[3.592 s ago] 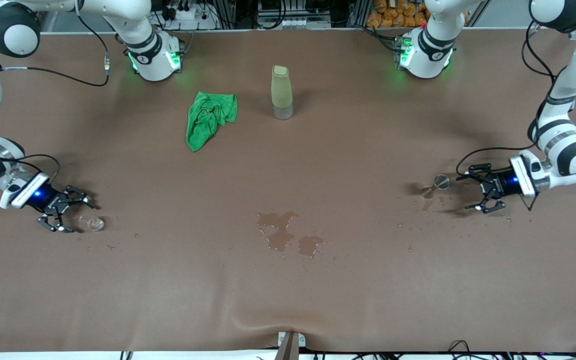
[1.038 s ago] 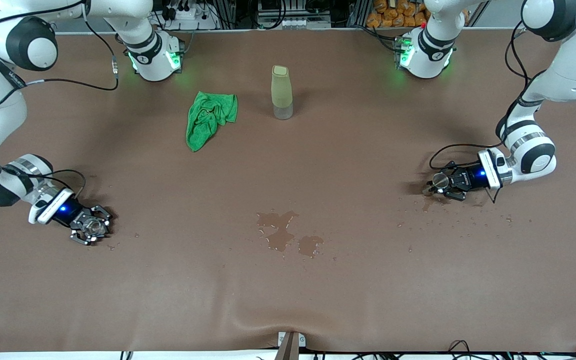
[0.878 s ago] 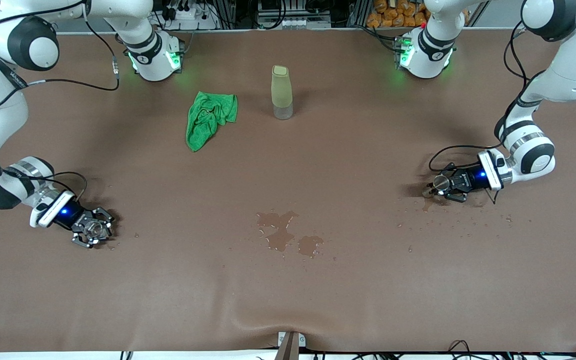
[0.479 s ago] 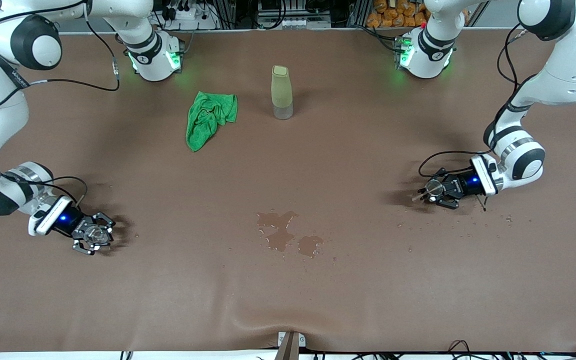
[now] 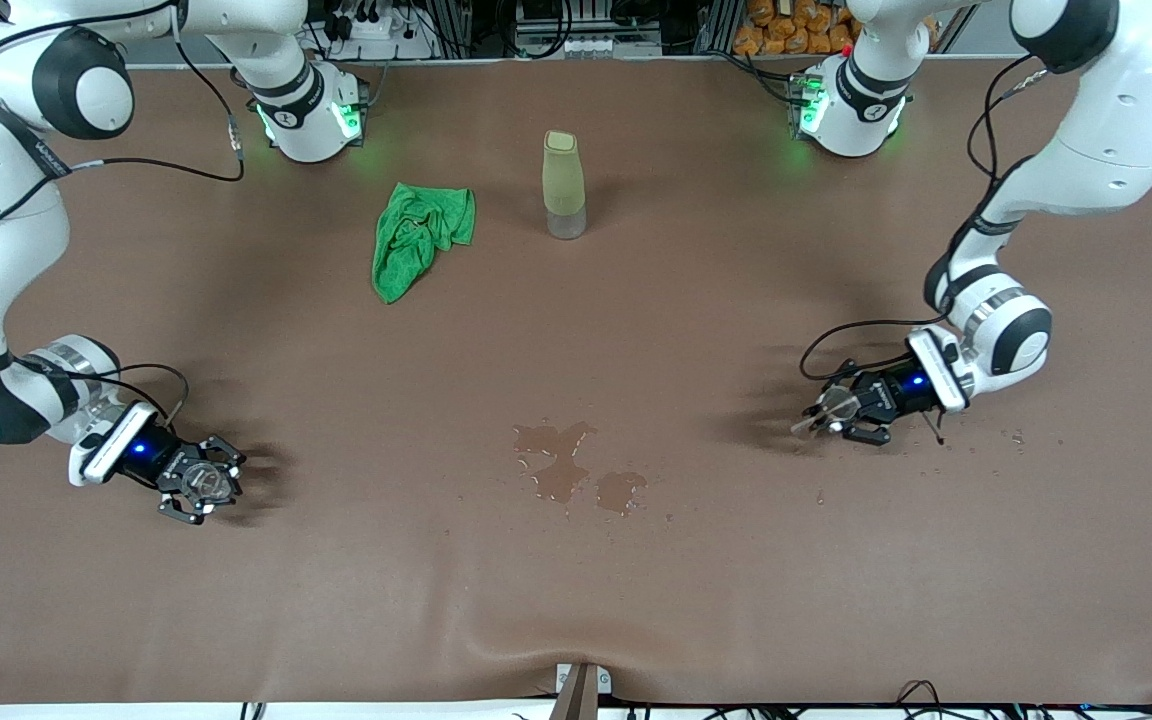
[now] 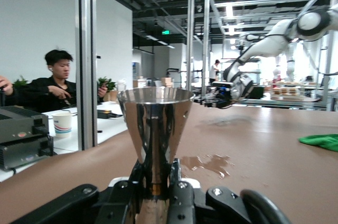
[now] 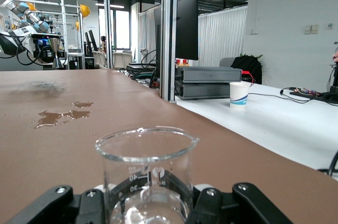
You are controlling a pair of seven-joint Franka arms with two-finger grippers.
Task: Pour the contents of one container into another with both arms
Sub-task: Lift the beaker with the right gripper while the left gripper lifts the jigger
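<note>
Currently the left end effector (image 5: 829, 413) is gripping a steel jigger (image 6: 155, 129) upright above the table (image 5: 576, 580), toward the left arm's end. The right end effector (image 5: 204, 484) is clamping a clear glass beaker (image 7: 146, 171) toward the right arm's end. A puddle (image 5: 576, 468) is lying between them.

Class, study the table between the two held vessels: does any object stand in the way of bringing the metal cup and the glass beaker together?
Nothing visible does. Left gripper holds the metal cup; right gripper holds the glass beaker. Between them lies only a flat puddle. The green cloth and bottle sit farther from the camera.
</note>
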